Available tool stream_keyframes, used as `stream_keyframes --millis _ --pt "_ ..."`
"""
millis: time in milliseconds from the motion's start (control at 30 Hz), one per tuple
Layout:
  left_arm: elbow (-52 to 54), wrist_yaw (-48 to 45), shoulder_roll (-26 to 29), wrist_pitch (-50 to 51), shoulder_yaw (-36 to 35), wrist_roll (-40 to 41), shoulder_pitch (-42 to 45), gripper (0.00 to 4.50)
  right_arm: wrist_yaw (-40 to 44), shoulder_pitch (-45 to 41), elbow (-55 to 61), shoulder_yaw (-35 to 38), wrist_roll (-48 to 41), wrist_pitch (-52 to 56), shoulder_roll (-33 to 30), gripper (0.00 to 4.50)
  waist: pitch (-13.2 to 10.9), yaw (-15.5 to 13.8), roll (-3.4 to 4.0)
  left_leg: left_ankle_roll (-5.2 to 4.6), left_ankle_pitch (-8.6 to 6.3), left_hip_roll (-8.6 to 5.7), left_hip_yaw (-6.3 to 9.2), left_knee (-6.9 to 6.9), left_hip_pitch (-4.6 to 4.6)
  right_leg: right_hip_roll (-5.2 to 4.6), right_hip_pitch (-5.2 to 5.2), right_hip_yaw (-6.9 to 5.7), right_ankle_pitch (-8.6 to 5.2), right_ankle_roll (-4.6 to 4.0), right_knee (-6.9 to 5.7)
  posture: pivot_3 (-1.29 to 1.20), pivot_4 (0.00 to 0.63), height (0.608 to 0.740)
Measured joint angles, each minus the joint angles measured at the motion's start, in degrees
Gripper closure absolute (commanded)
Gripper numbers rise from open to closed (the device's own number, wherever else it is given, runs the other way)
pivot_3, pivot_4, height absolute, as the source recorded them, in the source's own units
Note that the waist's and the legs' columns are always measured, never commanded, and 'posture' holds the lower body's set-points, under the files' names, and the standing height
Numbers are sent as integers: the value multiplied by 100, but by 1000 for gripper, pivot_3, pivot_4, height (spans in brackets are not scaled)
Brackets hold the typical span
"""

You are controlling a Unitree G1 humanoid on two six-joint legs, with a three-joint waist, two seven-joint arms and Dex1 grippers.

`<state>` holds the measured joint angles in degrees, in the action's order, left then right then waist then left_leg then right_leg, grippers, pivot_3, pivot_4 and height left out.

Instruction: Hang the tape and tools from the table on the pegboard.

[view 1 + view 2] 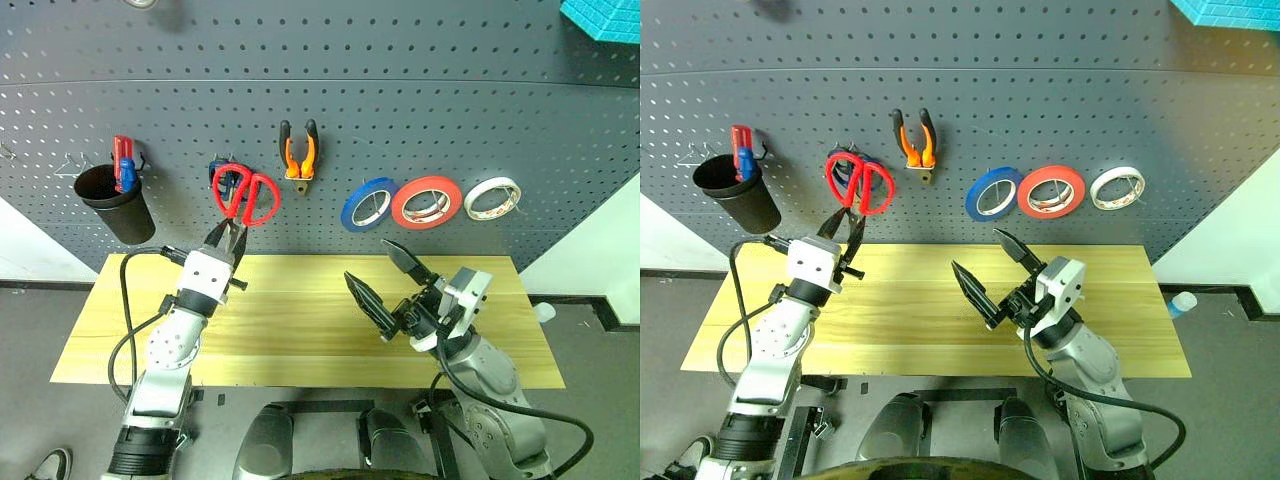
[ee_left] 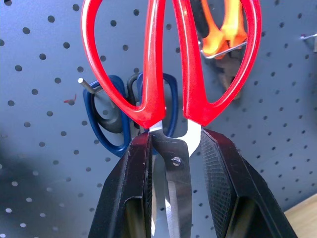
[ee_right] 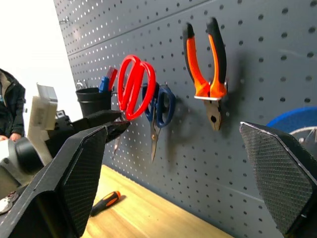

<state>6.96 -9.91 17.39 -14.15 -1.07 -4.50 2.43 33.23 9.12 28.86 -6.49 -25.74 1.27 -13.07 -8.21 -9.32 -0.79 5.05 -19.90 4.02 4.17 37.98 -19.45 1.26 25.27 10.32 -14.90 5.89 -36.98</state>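
Note:
My left gripper (image 1: pixel 226 238) is shut on the steel blades of the red-handled scissors (image 1: pixel 246 195), handles upward, close to the dark grey pegboard (image 1: pixel 450 100). In the left wrist view the red scissors (image 2: pixel 173 59) stand in front of blue-handled scissors (image 2: pixel 106 116) that hang on a hook (image 2: pixel 86 84). The orange-and-black pliers (image 1: pixel 299 150) hang on the board, and so does the red tape (image 1: pixel 426 202). My right gripper (image 1: pixel 366 257) is open and holds nothing above the middle-right of the wooden table (image 1: pixel 300 330).
A blue roll (image 1: pixel 368 203) and a white roll (image 1: pixel 492 198) hang beside the red tape. A black cup (image 1: pixel 113 200) with tools hangs at the board's left. A small orange-and-black tool (image 3: pixel 105 202) lies on the table. A person (image 3: pixel 10 109) stands off to the side.

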Motion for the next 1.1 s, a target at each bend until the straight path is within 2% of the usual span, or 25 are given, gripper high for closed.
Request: stream_keyframes --millis 400,600,867,1100 --pt "128 258 -55 -224 -63 -248 -349 3446 -42 -63 0 5 96 -5 -28 0 0 -25 -1 0 0 0 0 1 3 0 -1 0 0 0 -3 342 93 727" --pt "10 518 55 -310 -327 -398 15 3446 -46 -93 -53 0 199 -39 -28 0 2 -74 -3 1 0 -3 0 4 4 -1 -7 0 1 -1 -3 336 94 727" --pt "-779 454 65 -394 -254 -444 452 3446 -87 -96 -53 0 235 -39 -32 0 3 -73 -3 1 0 -3 2 4 5 -1 -8 0 1 0 -5 326 92 727" --pt "-1034 383 64 -450 -194 -444 520 3446 -137 -96 -53 0 277 -40 -32 0 4 -74 -4 1 0 -3 2 4 5 -1 -8 0 2 0 -5 323 90 727"
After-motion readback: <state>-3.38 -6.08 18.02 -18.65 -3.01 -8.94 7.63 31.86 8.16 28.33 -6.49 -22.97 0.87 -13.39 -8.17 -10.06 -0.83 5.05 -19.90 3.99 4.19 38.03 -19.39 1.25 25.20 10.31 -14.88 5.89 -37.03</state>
